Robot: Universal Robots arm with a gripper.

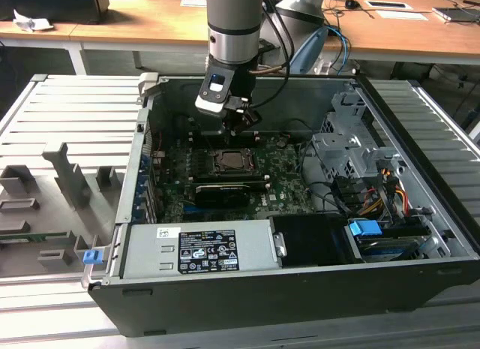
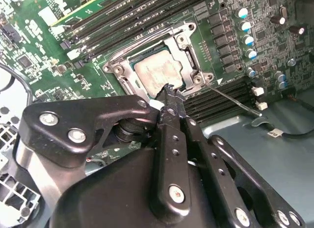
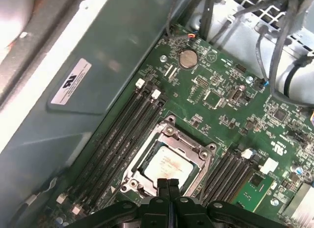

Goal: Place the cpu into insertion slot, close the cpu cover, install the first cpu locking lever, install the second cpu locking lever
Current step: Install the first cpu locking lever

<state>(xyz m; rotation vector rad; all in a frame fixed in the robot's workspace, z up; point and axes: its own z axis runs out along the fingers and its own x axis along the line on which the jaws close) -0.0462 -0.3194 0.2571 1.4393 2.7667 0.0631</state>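
Gripper point(image 3: 169, 185): you've got the 2 fingers pressed together, tip to tip, with nothing visible between them. In the second wrist view the gripper point(image 2: 169, 92) has its tip right at the edge of the cover, near 1 corner. I can't tell if it's touching.

Just past the tip is the cpu point(image 3: 169, 163), a pale silver square lying flat in the slot, also clear in the second wrist view point(image 2: 156, 72). The cover point(image 3: 189, 142) is down flat, and its frame point(image 2: 149, 45) rings the cpu edges.

1 thin metal lever point(image 2: 233, 99) sticks out from the slot's corner and runs slantwise across the memory slots point(image 3: 122, 135).

Further out on the green board point(image 3: 221, 108) there's a coin battery point(image 3: 187, 59). Behind that is the grey case wall with a white label point(image 3: 68, 83).

In the exterior view the gripper point(image 1: 241, 124) hangs low inside the open case point(image 1: 225, 304), just above the slot point(image 1: 232, 162). The long black card point(image 1: 225, 191) sits beside the slot on the near side. The power supply box point(image 1: 199, 248) is nearer still, and a wooden desk point(image 1: 150, 19) stands behind the case.
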